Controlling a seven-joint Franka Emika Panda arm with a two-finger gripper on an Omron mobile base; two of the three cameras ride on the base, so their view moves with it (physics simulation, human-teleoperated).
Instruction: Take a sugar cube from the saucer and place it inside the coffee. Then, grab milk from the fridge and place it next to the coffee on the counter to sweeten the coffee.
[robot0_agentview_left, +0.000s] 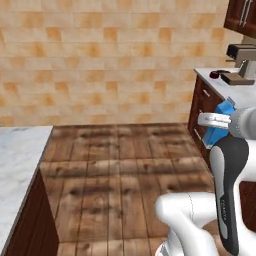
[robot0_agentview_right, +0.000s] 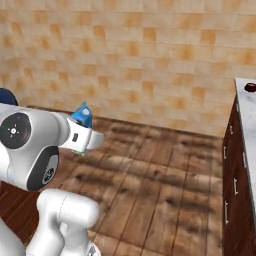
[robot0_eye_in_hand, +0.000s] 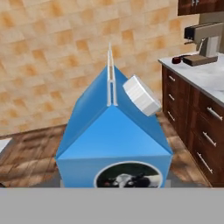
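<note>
1 blue milk (robot0_eye_in_hand: 113, 140) carton sits gripped in the claw (robot0_agentview_left: 220, 120), held above the wooden floor (robot0_agentview_left: 120, 170), well apart from the surface (robot0_agentview_left: 240, 92)

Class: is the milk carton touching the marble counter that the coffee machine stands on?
Apart. In the hand view the milk fills the foreground while the counter lies well beyond it, floor and drawers between; the left base view agrees.

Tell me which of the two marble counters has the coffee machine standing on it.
The white marble counter on the right, above the dark reddish wooden drawers, carries the brown coffee machine. The other marble counter, at lower left, shows nothing on it.
</note>
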